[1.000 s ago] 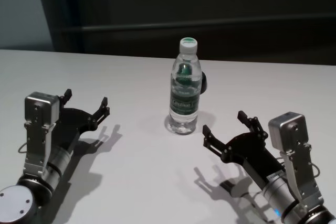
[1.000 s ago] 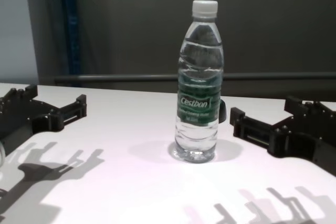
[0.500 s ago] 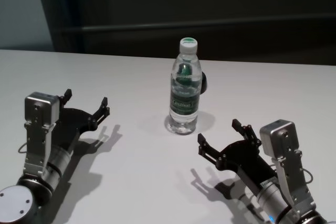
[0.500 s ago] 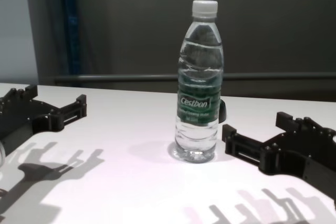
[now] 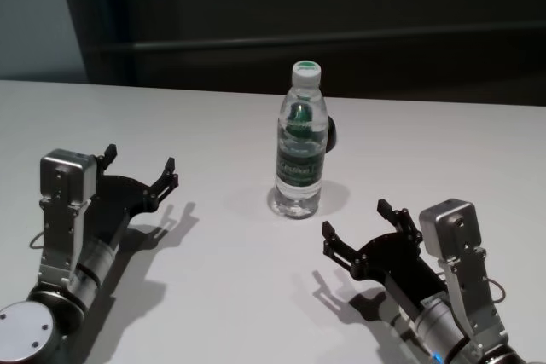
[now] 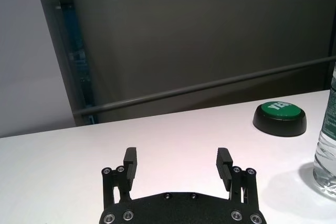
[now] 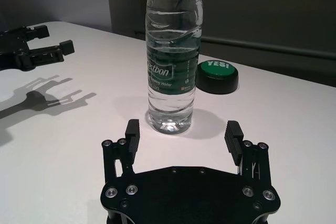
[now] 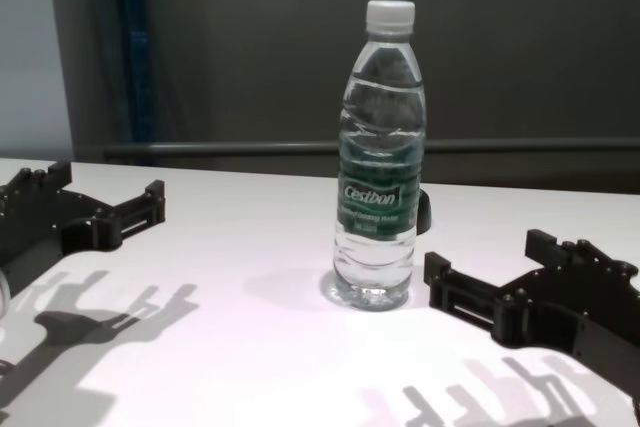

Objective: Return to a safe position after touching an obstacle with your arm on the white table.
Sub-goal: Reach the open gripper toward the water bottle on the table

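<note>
The obstacle, a clear water bottle (image 5: 300, 159) with a white cap and a dark green label, stands upright in the middle of the white table (image 5: 213, 296). It also shows in the chest view (image 8: 380, 167) and the right wrist view (image 7: 173, 61). My right gripper (image 5: 356, 219) is open and empty. It hovers low over the table, near and to the right of the bottle, clear of it and pointing at it (image 7: 182, 128). My left gripper (image 5: 140, 158) is open and empty, far to the bottle's left (image 6: 177, 154).
A low black button with a green top (image 7: 216, 76) sits on the table just behind the bottle, and also shows in the left wrist view (image 6: 280, 116). A dark wall with a horizontal rail runs behind the table's far edge.
My right gripper has drawn back from the bottle toward the table's near edge. The bottle stays upright in place. The left arm has not moved.
</note>
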